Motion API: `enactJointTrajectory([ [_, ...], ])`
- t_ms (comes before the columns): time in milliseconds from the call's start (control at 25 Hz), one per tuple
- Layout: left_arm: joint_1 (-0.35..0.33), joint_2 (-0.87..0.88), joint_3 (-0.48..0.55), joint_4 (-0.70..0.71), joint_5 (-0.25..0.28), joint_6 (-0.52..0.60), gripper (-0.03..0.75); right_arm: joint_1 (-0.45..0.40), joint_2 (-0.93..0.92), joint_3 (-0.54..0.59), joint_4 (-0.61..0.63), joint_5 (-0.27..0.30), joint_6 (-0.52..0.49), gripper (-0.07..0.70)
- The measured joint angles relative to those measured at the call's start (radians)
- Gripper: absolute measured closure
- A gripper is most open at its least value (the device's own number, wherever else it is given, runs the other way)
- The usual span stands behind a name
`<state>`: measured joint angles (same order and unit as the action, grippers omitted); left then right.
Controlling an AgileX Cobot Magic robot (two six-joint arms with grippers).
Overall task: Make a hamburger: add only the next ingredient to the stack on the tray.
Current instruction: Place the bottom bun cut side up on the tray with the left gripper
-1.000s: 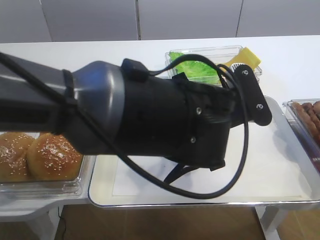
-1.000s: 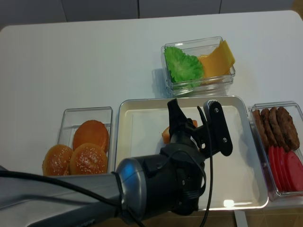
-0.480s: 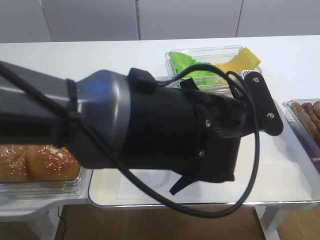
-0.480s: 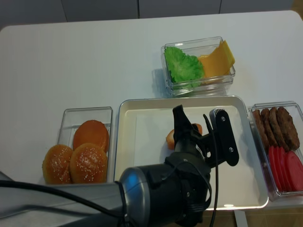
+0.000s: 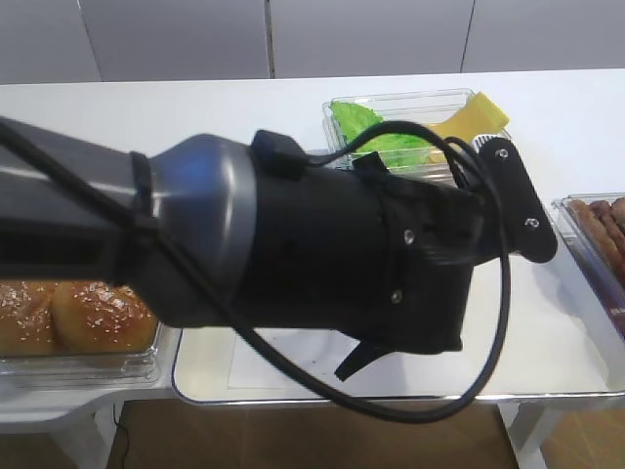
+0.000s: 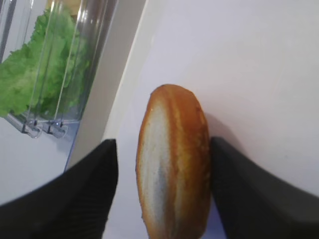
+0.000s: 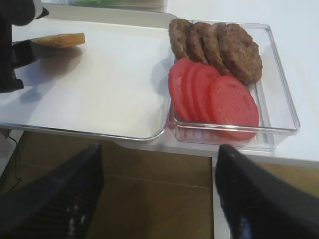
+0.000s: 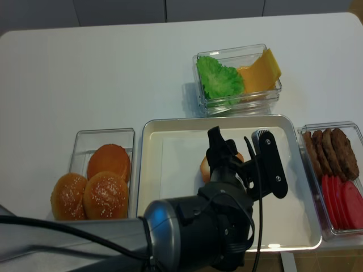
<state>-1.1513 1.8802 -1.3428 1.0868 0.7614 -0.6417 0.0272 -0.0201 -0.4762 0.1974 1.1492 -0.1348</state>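
The bun bottom (image 6: 172, 164), orange-brown with a pale cut face, lies on the white liner of the silver tray (image 8: 153, 170). It sits between the fingers of my left gripper (image 6: 163, 184), which is open. A strip of liner shows between the bun and the left finger, while the right finger stands right against its crust. In the right wrist view the same bun (image 7: 59, 39) rests tilted at the tray's far left. My right gripper (image 7: 158, 159) hangs open and holds nothing, in front of the table edge over the floor. The left arm (image 5: 322, 254) hides most of the tray.
A clear container left of the tray holds two sesame bun tops (image 8: 91, 190) and a smooth bun (image 8: 109, 160). Lettuce and cheese (image 8: 238, 79) sit in a container behind the tray. Patties (image 7: 219, 45) and tomato slices (image 7: 214, 99) fill a container at its right.
The left gripper was shut on the bun and has now opened around it. The arm moved slightly right over the tray. The bun now rests on the liner.
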Motion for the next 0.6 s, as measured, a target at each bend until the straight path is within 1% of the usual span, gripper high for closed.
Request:
enactJointTrajectory([
  [120, 0.0, -0.002, 0.0, -0.023, -0.002, 0.0, 0.272, 0.0, 0.0, 0.0, 0.0, 0.0, 0.0, 0.101],
  [320, 0.0, -0.004, 0.0, -0.092, -0.006, 0.0, 0.227, 0.0, 0.0, 0.0, 0.0, 0.0, 0.0, 0.101],
  [480, 0.0, -0.01, 0.0, -0.127, -0.02, 0.0, 0.211, 0.0, 0.0, 0.0, 0.0, 0.0, 0.0, 0.101],
  [600, 0.0, -0.012, -0.001, -0.156, -0.041, 0.0, 0.202, 0.0, 0.0, 0.0, 0.0, 0.0, 0.0, 0.101],
])
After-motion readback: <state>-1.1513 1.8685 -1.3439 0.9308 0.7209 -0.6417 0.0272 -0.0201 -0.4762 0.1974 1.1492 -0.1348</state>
